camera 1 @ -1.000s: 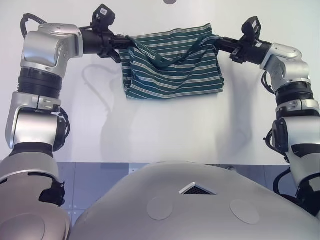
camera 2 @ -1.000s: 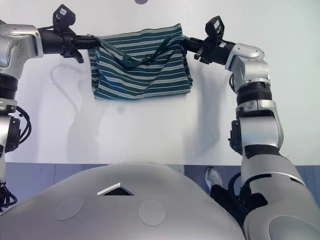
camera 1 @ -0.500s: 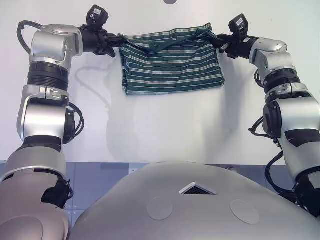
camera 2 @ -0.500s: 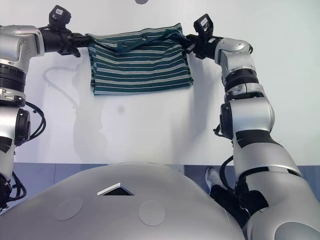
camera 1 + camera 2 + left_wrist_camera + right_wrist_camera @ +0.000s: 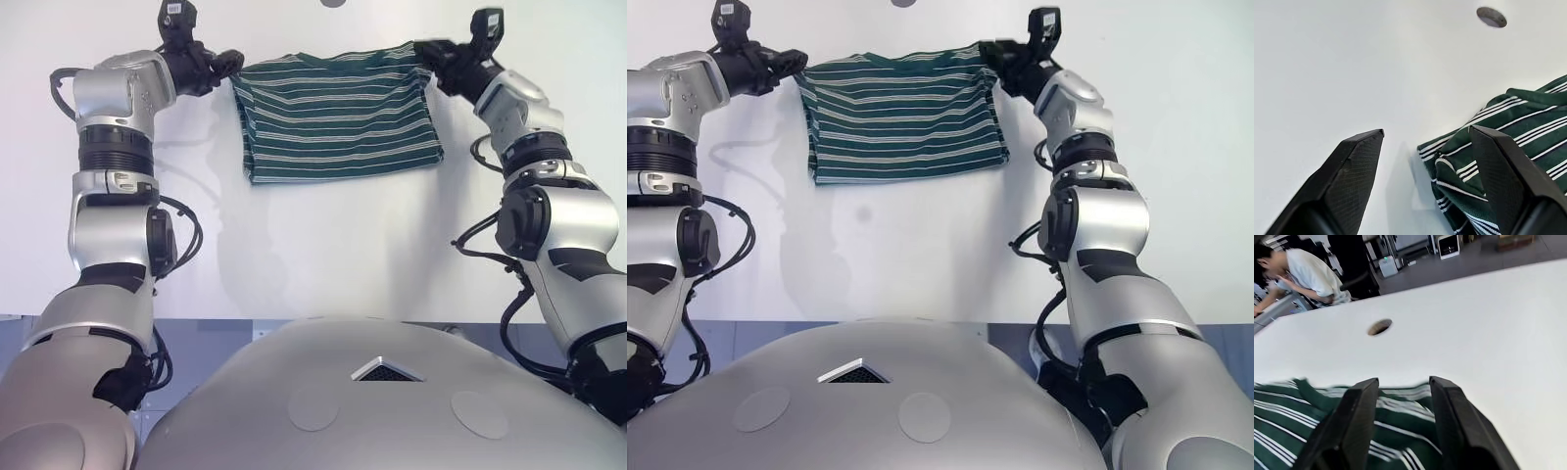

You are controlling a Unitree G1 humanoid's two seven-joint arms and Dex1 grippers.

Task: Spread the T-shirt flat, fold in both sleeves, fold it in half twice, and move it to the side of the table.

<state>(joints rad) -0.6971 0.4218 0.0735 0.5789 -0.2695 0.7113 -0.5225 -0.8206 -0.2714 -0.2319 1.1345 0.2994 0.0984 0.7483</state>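
We see the T-shirt (image 5: 338,117), dark green with thin white stripes, lying folded into a rough rectangle on the white table (image 5: 323,255), in the upper middle of the head views. Its neckline sits along the top edge, and its lower edge rises a little toward the right of the frame. Our left gripper (image 5: 229,65) is in the upper left of the frame, right at the shirt's upper left corner. Our right gripper (image 5: 429,51) is in the upper right, at the shirt's upper right corner. In the left wrist view the two black fingers (image 5: 1359,166) stand spread wide, with bare table between them. The bunched corner of the cloth lies beside and under one tip, and nothing is pinched. In the right wrist view the fingers (image 5: 1356,421) are also apart, with a gap between them. The striped cloth lies under and beyond the tips, and we see no fold clamped there. A small dark round hole (image 5: 1491,16) shows in the table top beyond the shirt, at the top centre of the head views
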